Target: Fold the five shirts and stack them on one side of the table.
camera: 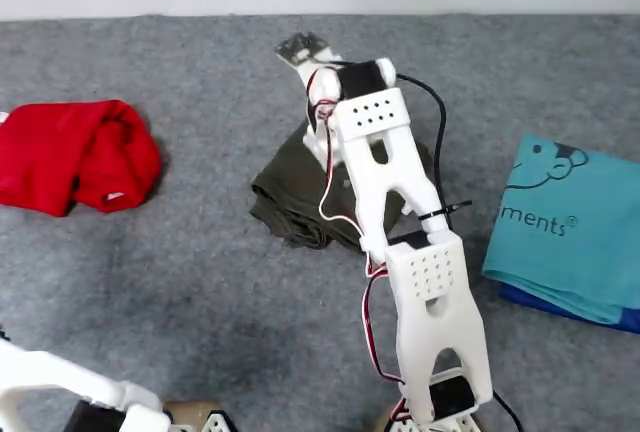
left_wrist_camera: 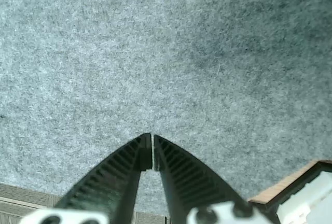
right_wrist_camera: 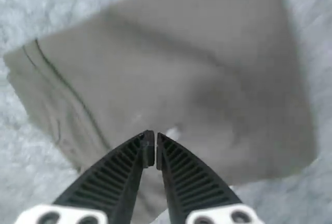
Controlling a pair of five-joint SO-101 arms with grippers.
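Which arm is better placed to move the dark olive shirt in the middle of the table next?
Right. The right gripper is shut directly over the olive shirt, while the left gripper, also shut, faces bare grey felt near the table edge.

The white plastic right arm [camera: 420,272] stretches out from the near edge toward mid-scene in the high view, its wrist tipped downward. Its black ribbed right gripper [right_wrist_camera: 154,142] has its jaws pressed together. The white plastic left arm [camera: 60,377] sits low at the near corner, and its black ribbed left gripper [left_wrist_camera: 153,145] is likewise closed, holding nothing.

White arms [camera: 430,282] — black ribbed fingers [right_wrist_camera: 119,172]
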